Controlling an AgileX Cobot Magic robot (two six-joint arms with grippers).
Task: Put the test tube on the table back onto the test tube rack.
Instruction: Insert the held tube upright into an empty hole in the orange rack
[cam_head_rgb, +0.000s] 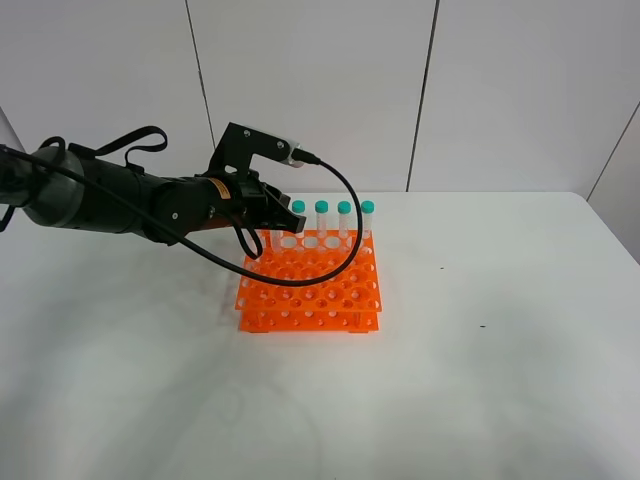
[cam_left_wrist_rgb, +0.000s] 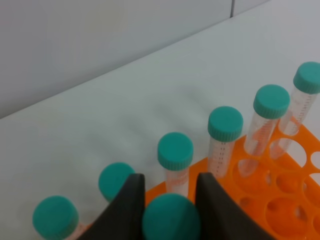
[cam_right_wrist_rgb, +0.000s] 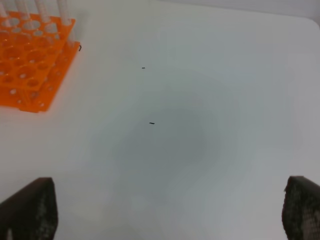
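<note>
Since it must drop upright into a hole, the left tool (cam_left_wrist_rgb: 170, 192) grasps the test tube (cam_left_wrist_rgb: 171, 221) near its cap at the far left corner of the test tube rack (cam_head_rgb: 310, 292). The right tool (cam_right_wrist_rgb: 166, 207) hangs released.

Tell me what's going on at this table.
The left gripper is shut on a teal-capped test tube, holding it by the back row of the orange test tube rack, where other capped tubes stand upright. Whether its tip is in a hole yet is hidden. The right gripper hangs open over bare table, away from the rack, holding nothing.
</note>
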